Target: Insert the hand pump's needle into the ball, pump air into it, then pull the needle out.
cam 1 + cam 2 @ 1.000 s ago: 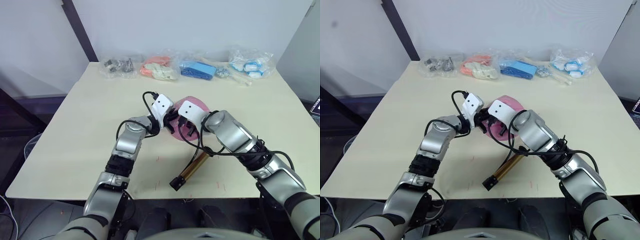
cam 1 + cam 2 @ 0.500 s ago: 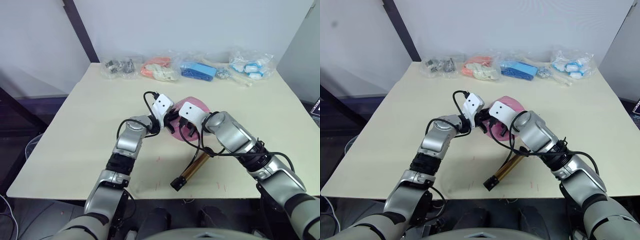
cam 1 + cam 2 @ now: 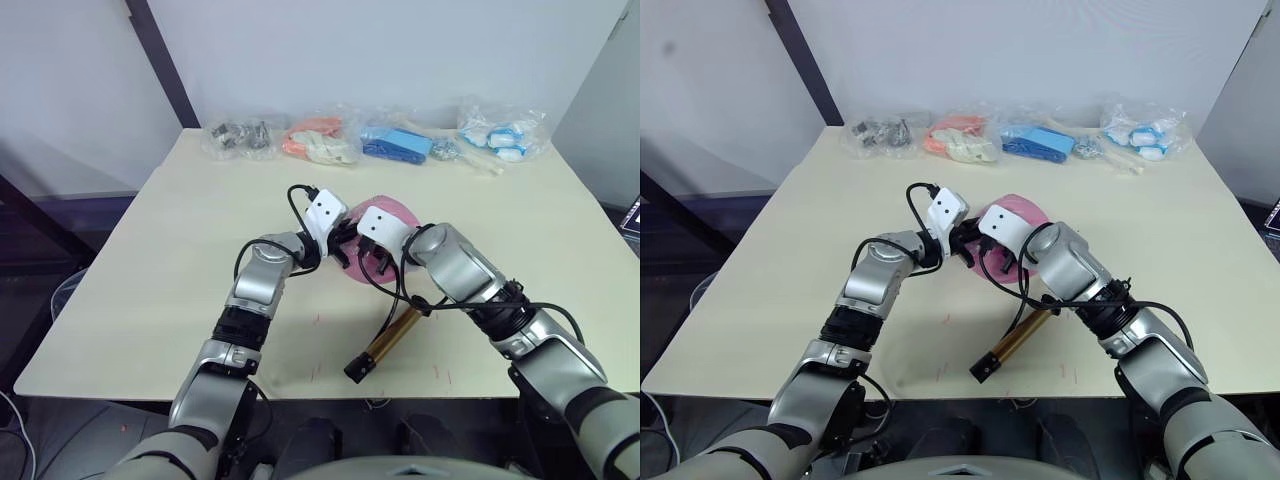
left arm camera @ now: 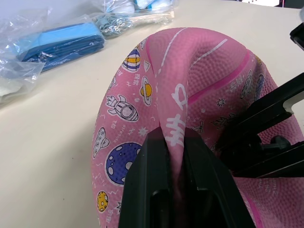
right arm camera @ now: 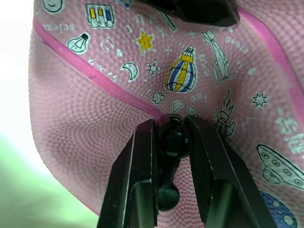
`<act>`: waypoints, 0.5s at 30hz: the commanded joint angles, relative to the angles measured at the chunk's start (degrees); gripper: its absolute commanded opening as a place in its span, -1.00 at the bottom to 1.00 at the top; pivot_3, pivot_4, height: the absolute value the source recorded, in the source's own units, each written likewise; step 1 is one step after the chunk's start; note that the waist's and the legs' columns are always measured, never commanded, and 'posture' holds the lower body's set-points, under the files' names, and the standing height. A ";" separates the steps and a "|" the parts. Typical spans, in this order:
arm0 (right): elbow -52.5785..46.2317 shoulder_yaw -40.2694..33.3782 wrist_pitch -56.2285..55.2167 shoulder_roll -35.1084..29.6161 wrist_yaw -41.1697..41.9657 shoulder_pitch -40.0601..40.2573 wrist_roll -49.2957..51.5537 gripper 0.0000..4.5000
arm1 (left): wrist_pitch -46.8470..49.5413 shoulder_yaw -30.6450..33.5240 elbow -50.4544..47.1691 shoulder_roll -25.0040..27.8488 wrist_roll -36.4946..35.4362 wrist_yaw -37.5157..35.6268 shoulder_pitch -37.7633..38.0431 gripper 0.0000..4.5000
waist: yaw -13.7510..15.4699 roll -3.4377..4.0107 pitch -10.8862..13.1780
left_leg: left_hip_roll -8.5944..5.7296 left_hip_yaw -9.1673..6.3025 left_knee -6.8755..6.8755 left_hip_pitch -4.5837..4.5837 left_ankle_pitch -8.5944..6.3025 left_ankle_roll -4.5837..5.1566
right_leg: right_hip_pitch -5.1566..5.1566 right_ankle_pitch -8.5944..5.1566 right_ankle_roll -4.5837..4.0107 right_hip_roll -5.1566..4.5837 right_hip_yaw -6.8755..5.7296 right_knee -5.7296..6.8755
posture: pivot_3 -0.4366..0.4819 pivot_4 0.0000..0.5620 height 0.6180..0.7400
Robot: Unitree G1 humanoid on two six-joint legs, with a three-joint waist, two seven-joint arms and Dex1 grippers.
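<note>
The dented pink ball [image 3: 392, 222] sits mid-table between my two grippers. My left gripper [image 4: 175, 142] is shut on a folded rim of the ball [image 4: 199, 85]. In the right wrist view, my right gripper [image 5: 172, 130] is shut on the needle's black fitting [image 5: 171, 142], pressed against the ball's printed skin [image 5: 118, 57]; the pin itself is hidden. A thin black hose [image 3: 398, 285] runs from there to the gold-bronze hand pump [image 3: 385, 343], which lies on the table in front of the ball.
Along the table's far edge lie clear plastic bags: dark hardware [image 3: 238, 133], pink and cream items [image 3: 318, 142], blue items [image 3: 397, 140], and white-blue items [image 3: 500, 130]. The table edge [image 3: 200, 390] runs close to the pump.
</note>
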 commanded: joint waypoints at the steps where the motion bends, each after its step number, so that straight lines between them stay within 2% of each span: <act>1: 14.19 5.93 3.44 -0.94 1.66 6.22 -0.82 -0.83 | 1.38 -2.70 2.49 -0.43 0.31 -1.74 1.90 -1.00 | 0.00 0.00 -0.04 | 0.00 0.00 0.00 0.00 -0.01 -0.01 | 0.00 0.00 0.00 0.00 0.00 0.00 | -0.05 -0.47 1.00; 5: 16.55 5.66 2.48 -0.19 1.37 6.44 -2.36 -0.83 | 1.22 -2.65 2.71 -0.49 0.32 -1.68 1.79 -1.00 | 0.00 0.01 -0.19 | 0.00 0.01 -0.06 0.07 -0.02 -0.03 | 0.03 -0.01 0.01 0.00 0.02 -0.01 | -0.05 -0.47 1.00; 11: 18.74 4.70 1.64 1.41 1.26 7.12 -3.84 -0.83 | 1.04 -2.70 3.13 -0.58 0.35 -1.82 1.56 -1.00 | -0.05 -0.20 -0.07 | -0.03 0.03 -0.75 1.09 -0.06 -0.05 | 0.80 -0.31 0.09 -0.23 0.05 -0.20 | -0.05 -0.47 1.00; 15: 19.35 4.50 1.35 1.80 1.24 7.98 -4.51 -0.83 | 0.78 -2.81 3.44 -0.57 0.44 -1.92 1.54 -1.00 | -0.03 -0.17 -0.09 | -0.02 -0.22 -0.85 1.19 -0.05 -0.06 | 0.80 -0.33 0.06 -0.22 0.03 -0.21 | -0.05 -0.47 1.00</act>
